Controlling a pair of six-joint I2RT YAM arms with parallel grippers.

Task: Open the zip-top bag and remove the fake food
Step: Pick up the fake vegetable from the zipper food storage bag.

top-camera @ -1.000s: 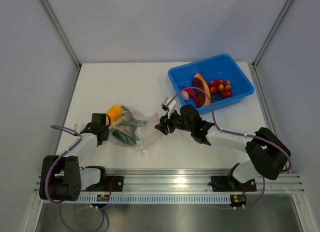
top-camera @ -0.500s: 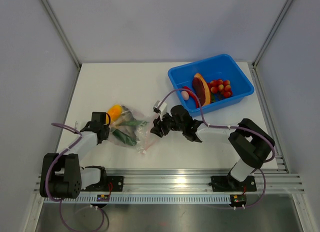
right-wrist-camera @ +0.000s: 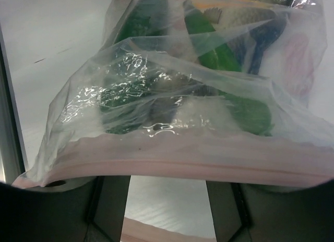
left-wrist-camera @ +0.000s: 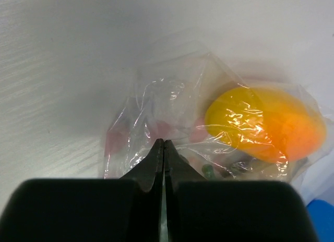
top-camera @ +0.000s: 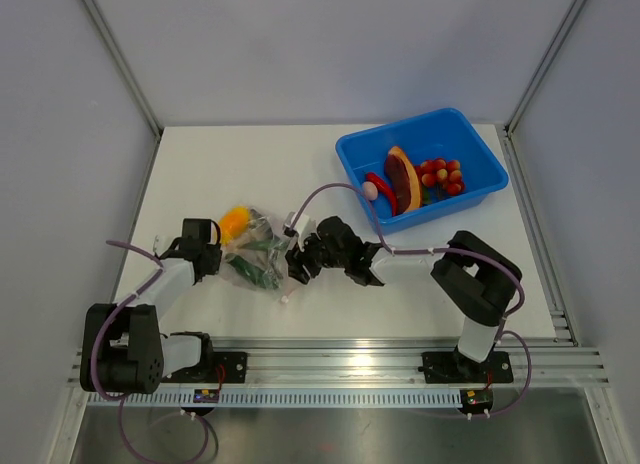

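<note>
The zip-top bag (top-camera: 258,256) lies crinkled left of the table's middle, and some fake food shows through it. A yellow-orange fruit (left-wrist-camera: 266,122) sits at its far end, with a green cucumber (right-wrist-camera: 229,70) and a grey fish (right-wrist-camera: 245,17) inside. My left gripper (top-camera: 206,256) is shut on the bag's left edge (left-wrist-camera: 164,144). My right gripper (top-camera: 297,262) stands open at the bag's right end. The pinkish zip strip (right-wrist-camera: 172,169) lies across its two fingers (right-wrist-camera: 110,200); nothing is pinched between them.
A blue bin (top-camera: 440,144) at the back right holds red tomatoes (top-camera: 441,175), an orange-brown wedge (top-camera: 402,174), a red chili (top-camera: 385,189) and a pinkish egg (top-camera: 370,190). Grey walls close the table's left, back and right sides.
My right gripper has slid left from the table's middle up to the bag's zip end. The bag and the left gripper have barely moved.
</note>
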